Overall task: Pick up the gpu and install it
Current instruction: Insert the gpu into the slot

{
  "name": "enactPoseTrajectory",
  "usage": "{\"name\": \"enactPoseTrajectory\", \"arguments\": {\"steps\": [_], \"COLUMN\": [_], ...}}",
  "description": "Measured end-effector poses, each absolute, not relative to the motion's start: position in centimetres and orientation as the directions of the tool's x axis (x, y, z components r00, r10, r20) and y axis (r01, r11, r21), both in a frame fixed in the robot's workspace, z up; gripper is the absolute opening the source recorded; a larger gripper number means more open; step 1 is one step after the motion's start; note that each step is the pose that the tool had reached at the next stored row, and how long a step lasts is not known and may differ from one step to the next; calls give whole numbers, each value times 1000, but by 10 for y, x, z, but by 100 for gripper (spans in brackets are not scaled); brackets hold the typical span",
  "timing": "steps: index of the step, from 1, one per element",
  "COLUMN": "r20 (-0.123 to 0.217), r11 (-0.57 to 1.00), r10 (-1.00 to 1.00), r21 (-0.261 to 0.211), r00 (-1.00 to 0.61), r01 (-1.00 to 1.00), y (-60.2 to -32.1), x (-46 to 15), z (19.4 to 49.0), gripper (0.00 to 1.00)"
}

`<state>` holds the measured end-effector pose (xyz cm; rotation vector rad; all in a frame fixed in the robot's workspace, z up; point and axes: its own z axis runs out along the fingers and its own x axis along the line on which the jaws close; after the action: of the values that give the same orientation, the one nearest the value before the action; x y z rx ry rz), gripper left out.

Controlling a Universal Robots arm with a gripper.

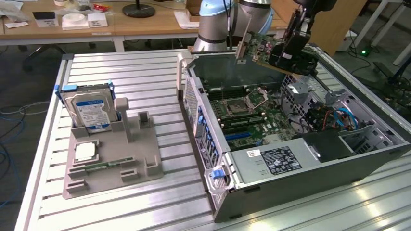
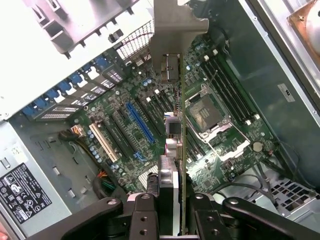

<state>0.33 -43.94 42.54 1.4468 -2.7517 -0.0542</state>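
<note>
The gpu (image 1: 262, 48), a thin green circuit card with a silvery bracket at one end, hangs tilted in the air above the open computer case (image 1: 212, 139). My gripper (image 1: 286, 57) is shut on its far end. In the wrist view the gpu (image 2: 181, 125) runs edge-on away from my gripper (image 2: 172, 210), its metal bracket (image 2: 172, 30) farthest out, above the green motherboard (image 2: 150, 115). A long blue slot (image 2: 139, 122) lies below, beside the card's line. The card touches nothing in the case.
A grey fixture (image 1: 112, 159) on the slatted table at the exterior view's left holds an upright hard drive (image 1: 90, 110) and a small processor chip (image 1: 85, 151). The case holds an empty CPU socket (image 1: 253, 98), memory slots (image 2: 227, 90) and a power supply (image 1: 270, 161).
</note>
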Motion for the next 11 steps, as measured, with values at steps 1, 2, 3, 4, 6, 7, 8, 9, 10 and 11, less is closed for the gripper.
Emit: {"name": "enactPoseTrajectory", "arguments": {"steps": [1, 2, 3, 4, 6, 7, 8, 9, 10, 11], "r20": [12, 12, 12, 12, 11, 10, 9, 9, 8, 8], "r11": [562, 557, 551, 544, 531, 527, 525, 525, 524, 522], "r10": [-827, -831, -834, -839, -847, -850, -851, -851, -851, -853], "r21": [46, 46, 46, 45, 43, 41, 40, 40, 39, 39], "r00": [-562, -557, -551, -544, -531, -527, -525, -525, -524, -522], "r01": [-826, -830, -833, -838, -846, -849, -850, -850, -851, -852], "y": [-439, -439, -439, -439, -439, -439, -439, -439, -439, -439], "x": [3, 3, 3, 3, 3, 3, 3, 3, 3, 3], "z": [425, 425, 425, 425, 424, 423, 423, 423, 422, 422], "gripper": [28, 28, 28, 28, 28, 28, 28, 28, 28, 28]}}
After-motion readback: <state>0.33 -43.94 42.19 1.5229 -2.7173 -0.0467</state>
